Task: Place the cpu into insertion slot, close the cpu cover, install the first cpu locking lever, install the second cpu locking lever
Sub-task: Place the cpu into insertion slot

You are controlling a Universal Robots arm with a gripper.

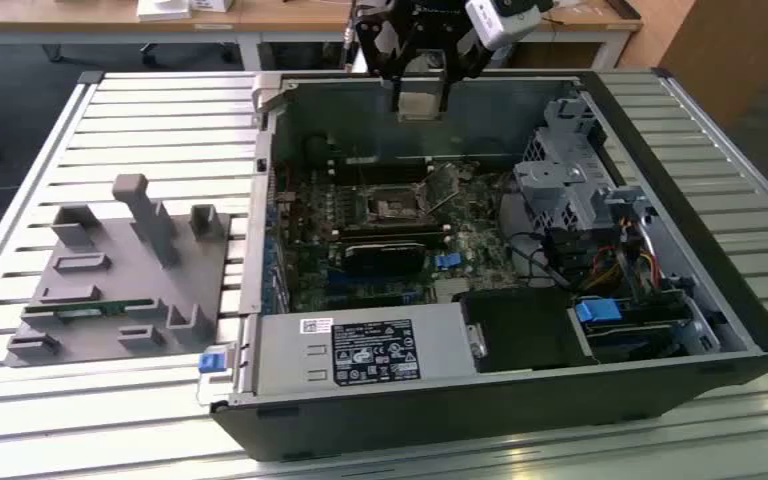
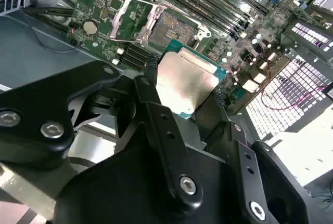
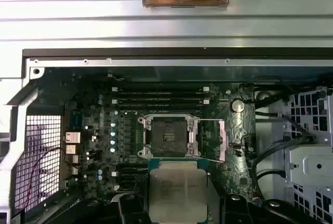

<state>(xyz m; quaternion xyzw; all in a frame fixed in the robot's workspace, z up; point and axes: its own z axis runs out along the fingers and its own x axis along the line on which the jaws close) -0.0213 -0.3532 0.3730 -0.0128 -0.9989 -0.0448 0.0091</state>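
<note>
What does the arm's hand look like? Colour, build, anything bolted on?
The hand is matte black. It has two fingers built from jointed link bars, with silver screw heads at the pivots and ridged edges at the tips. In the exterior view a white block is mounted beside it at the wrist.
</note>
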